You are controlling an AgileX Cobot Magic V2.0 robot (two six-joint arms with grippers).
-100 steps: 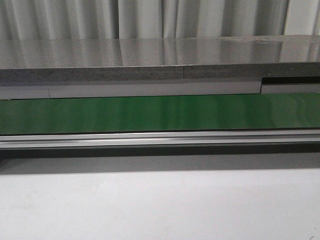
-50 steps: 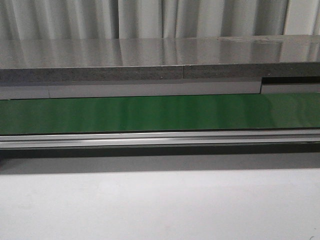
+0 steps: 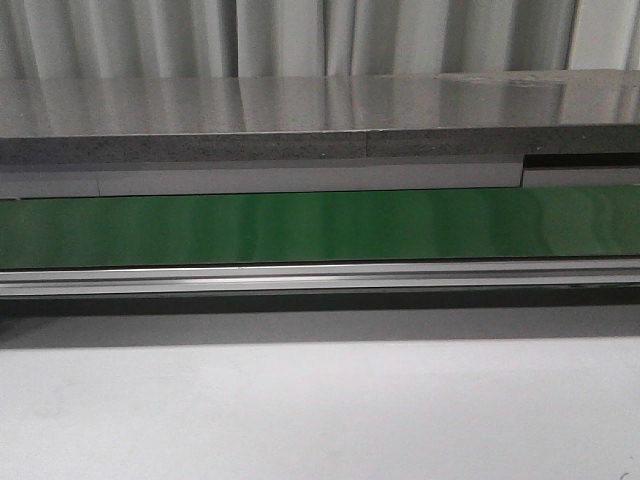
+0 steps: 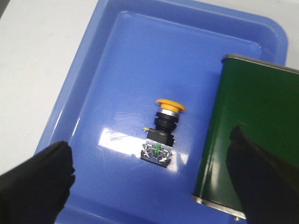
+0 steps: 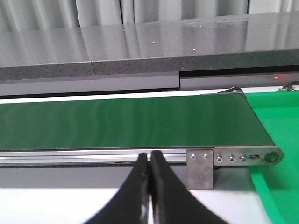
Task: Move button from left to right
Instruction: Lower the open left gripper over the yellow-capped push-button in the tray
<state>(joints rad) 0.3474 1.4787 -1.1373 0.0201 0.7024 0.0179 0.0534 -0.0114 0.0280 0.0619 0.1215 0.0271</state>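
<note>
The button (image 4: 162, 133) lies on its side in a blue tray (image 4: 93, 79), its yellow-orange cap pointing away from my fingers and its black body with green marks toward them. My left gripper (image 4: 154, 179) is open above the tray, its black fingers (image 4: 37, 179) wide apart on either side of the button and not touching it. My right gripper (image 5: 149, 161) is shut and empty, hovering in front of the green conveyor belt (image 5: 126, 121). Neither gripper nor the button shows in the front view.
The green conveyor belt (image 3: 320, 225) runs across the front view behind a metal rail (image 3: 320, 278); its end (image 4: 247, 126) overlaps the blue tray's side. A green tray (image 5: 275, 121) sits past the belt's other end. A grey ledge (image 3: 320, 120) stands behind.
</note>
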